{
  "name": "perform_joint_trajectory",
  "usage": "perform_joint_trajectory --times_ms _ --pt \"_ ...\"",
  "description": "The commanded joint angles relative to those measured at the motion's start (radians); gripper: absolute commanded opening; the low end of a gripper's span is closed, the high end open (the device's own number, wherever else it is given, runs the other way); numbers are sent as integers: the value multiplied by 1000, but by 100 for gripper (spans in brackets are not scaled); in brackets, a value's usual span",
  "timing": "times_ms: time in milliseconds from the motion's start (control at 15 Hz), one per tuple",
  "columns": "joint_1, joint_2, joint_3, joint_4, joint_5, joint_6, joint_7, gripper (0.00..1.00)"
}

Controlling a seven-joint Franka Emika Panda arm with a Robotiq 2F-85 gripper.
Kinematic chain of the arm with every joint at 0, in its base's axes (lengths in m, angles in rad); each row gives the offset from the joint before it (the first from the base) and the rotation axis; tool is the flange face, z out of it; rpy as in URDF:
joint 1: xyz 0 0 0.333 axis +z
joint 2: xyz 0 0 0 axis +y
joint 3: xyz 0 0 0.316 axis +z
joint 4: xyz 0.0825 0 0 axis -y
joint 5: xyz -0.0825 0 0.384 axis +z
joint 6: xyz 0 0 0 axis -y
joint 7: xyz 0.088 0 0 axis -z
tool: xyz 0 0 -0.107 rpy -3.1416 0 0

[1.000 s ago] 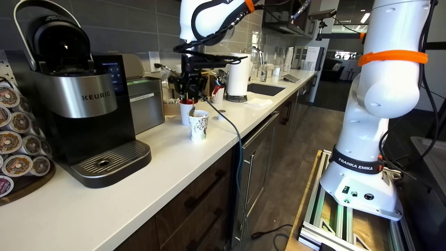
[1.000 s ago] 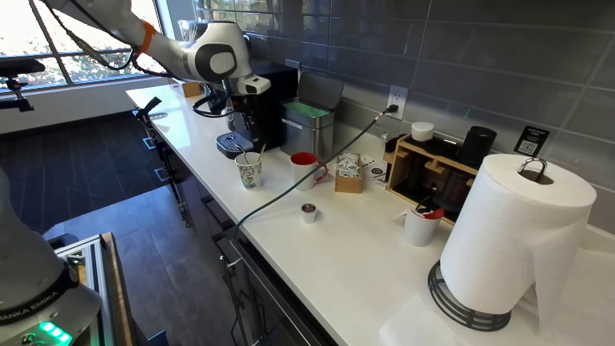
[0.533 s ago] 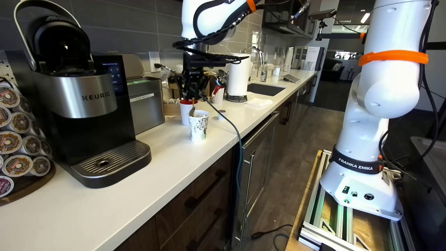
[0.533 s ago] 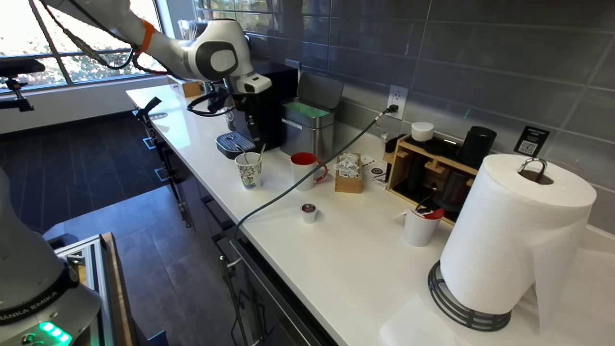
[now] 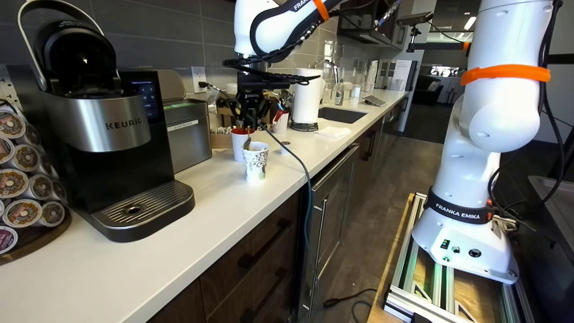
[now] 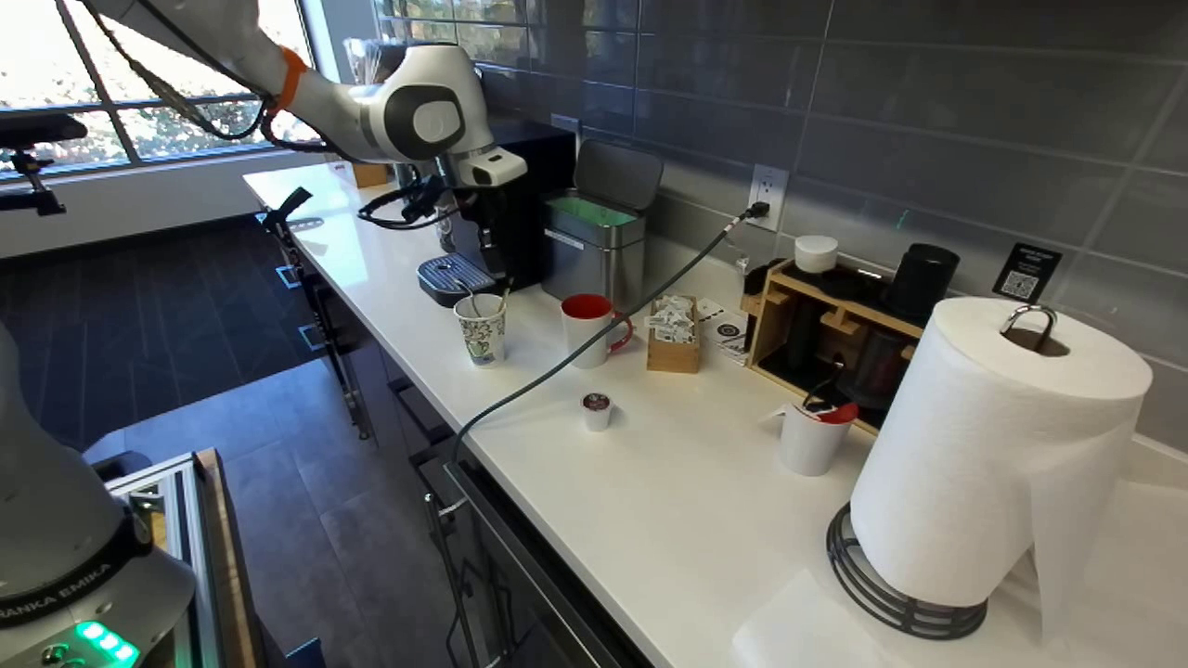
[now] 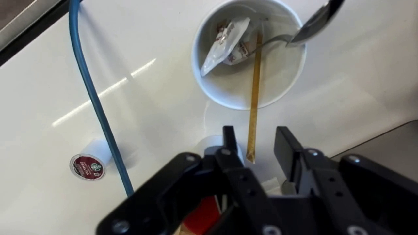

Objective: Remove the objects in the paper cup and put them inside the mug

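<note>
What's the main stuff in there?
tapered paper cup: one, white, counter
wrapped packets: at least two, white, in cup
thin flat stick: one, tan, in cup
metal spoon: one, silver, in cup
red-handled ceramic mug: one, white, counter
coffee pods: many, multicoloured, counter and rack
boxy coffee machine: one, black, counter
paper roll: one, white, on stand
cable: one, blue, across counter
robot arm: one, white, above counter
jaws: two, black, open near stick

Upright paper cup (image 6: 480, 340), spoon (image 7: 310, 27), stick (image 7: 255, 94), packets (image 7: 225, 42) inside, red-handled mug (image 6: 579, 328) nearby

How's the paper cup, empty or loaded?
Loaded: the wrist view shows packets inside the paper cup, plus a spoon and a brown stirrer sticking out past its rim.
</note>
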Motion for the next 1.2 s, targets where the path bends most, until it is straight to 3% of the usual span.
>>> perform_joint_trajectory --times_ms 0,67,133,533,867,1133 --pt "10 15 -8 -4 -34 21 61 11" --pt "10 17 -9 -4 -39 22 69 2" --pt "9 18 -10 -5 -40 25 74 0" --pt "11 -8 -4 -12 -20 15 52 1" --pt "14 -124 16 -24 -4 -21 -25 1" --pt "-4 -200 31 -10 -60 5 -34 1"
